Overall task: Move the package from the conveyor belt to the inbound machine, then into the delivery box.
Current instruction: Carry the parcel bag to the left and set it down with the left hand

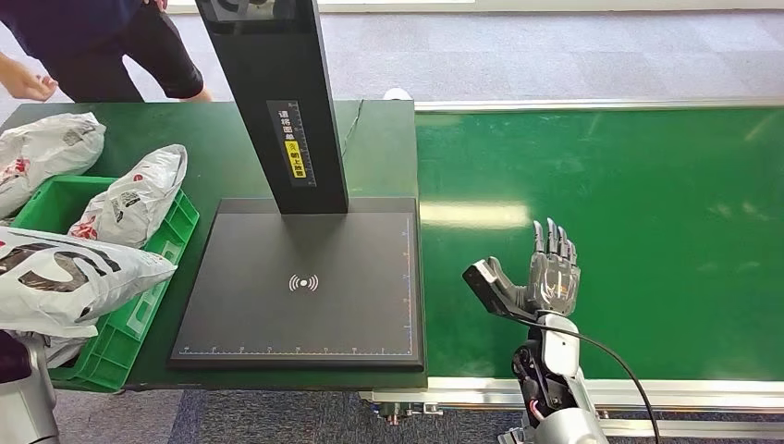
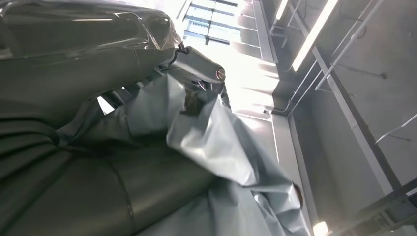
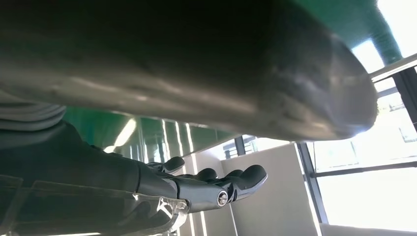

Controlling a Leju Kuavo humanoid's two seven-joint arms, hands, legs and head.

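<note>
A white package (image 1: 65,273) with black and red print hangs over the near end of the green delivery box (image 1: 55,199). In the left wrist view my left hand (image 2: 74,73) grips its grey plastic (image 2: 221,162), with dark fingertips (image 2: 196,66) pressed into the folds. In the head view the package hides that hand. My right hand (image 1: 547,273) is open, fingers straight and thumb out, just above the green conveyor belt (image 1: 629,203) near its front edge; the right wrist view shows this hand (image 3: 196,189) empty. The black inbound machine plate (image 1: 300,277) lies bare between them.
The machine's black column (image 1: 273,102) rises at the plate's back. Another package (image 1: 129,194) lies in the box, and one more (image 1: 42,148) on the table behind it. A person (image 1: 92,37) stands at the far left corner, one hand (image 1: 28,85) near the table.
</note>
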